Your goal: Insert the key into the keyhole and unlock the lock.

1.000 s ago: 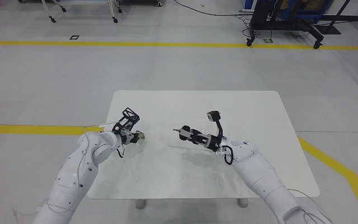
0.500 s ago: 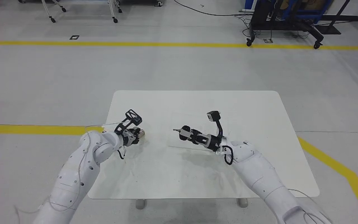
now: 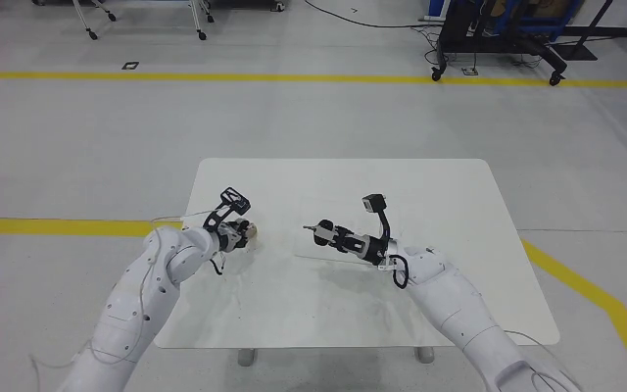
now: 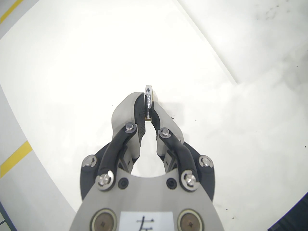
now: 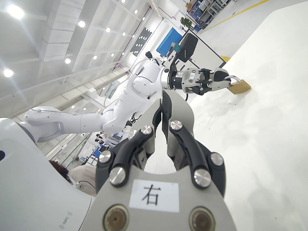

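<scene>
A brass padlock (image 3: pixel 250 232) with a silver shackle (image 4: pixel 148 99) rests on the left part of the white table (image 3: pixel 441 196). My left gripper (image 3: pixel 241 235) is shut on the shackle, and the right wrist view shows the padlock (image 5: pixel 239 87) body touching the table below that left gripper (image 5: pixel 227 78). My right gripper (image 3: pixel 316 232) hovers near the table's middle, facing the lock across a gap. It is shut on a small key (image 3: pixel 308 229) whose tip points toward the lock. In its own wrist view the right gripper (image 5: pixel 165 97) has its pads pressed together, with the key hidden.
A thin clear sheet (image 4: pixel 252 25) lies flat on the table's middle, under the right gripper. The floor around has yellow lines (image 3: pixel 294 76). Carts and racks (image 3: pixel 500 39) stand far behind the table.
My left gripper has shifted slightly toward the right gripper, and closed on the padlock's shackle. The right arm has kept still.
</scene>
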Robot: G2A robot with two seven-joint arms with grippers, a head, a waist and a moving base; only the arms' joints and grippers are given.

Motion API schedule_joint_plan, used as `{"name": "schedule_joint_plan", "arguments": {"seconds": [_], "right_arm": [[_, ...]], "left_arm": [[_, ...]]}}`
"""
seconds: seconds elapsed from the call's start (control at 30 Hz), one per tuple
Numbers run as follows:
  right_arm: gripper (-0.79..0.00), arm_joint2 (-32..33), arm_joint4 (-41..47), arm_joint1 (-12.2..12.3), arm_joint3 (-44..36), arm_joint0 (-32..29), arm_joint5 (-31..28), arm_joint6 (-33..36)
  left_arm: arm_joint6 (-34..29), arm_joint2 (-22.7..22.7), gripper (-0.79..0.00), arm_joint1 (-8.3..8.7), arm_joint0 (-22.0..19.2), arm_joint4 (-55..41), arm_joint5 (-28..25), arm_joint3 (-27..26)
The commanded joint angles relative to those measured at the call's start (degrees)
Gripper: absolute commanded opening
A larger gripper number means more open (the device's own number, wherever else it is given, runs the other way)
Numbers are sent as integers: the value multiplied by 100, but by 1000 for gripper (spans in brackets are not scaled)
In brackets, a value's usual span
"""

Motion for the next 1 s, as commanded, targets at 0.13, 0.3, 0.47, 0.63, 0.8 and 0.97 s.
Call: {"name": "schedule_joint_plan", "arguments": {"seconds": [0.13,0.3,0.47,0.63,0.8,0.97], "right_arm": [[-785,0,0,0,0,0,0,0],[-785,0,0,0,0,0,0,0],[-785,0,0,0,0,0,0,0],[-785,0,0,0,0,0,0,0],[-785,0,0,0,0,0,0,0],[-785,0,0,0,0,0,0,0]], "left_arm": [[13,3,-514,-13,-39,-34,51,41],[29,35,-542,-27,-79,-54,28,106],[68,146,-742,-63,-171,-11,45,229],[13,234,-785,-91,-257,139,195,330],[55,300,-785,-124,-313,179,302,446],[353,274,-785,-149,-325,141,419,471]]}}
